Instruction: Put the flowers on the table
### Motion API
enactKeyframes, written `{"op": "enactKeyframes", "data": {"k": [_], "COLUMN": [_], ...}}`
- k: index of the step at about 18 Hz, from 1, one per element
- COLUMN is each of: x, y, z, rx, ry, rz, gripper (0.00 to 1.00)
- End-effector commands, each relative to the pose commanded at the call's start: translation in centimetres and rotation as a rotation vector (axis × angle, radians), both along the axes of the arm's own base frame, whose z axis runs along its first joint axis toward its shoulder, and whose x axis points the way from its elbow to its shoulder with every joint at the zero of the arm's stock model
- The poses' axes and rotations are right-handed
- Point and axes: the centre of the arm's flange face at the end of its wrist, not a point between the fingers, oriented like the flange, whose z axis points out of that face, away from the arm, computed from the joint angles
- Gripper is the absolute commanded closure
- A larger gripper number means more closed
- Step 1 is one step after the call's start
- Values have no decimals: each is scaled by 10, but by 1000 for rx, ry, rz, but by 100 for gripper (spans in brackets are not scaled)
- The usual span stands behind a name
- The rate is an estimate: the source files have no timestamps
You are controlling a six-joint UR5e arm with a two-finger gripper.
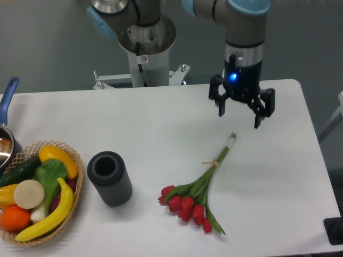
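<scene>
The flowers [197,194], a bunch of red tulips with green stems tied by thin string, lie flat on the white table [161,123], heads toward the front and stem ends pointing up-right. My gripper [239,119] hangs open above the table, up and to the right of the stem tips, apart from the bunch, with nothing between its fingers.
A dark ribbed cylinder vase [109,178] stands left of the flowers. A wicker basket [75,203] of fruit and vegetables sits at the front left, a blue-handled pot [6,128] behind it. The arm's base [146,48] rises behind the table's far edge.
</scene>
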Motion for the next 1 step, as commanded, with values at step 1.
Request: {"op": "enactKeyframes", "data": {"k": [1], "x": [1], "y": [-7], "z": [-1], "rx": [-2], "ry": [4], "rz": [-3], "gripper": [0]}}
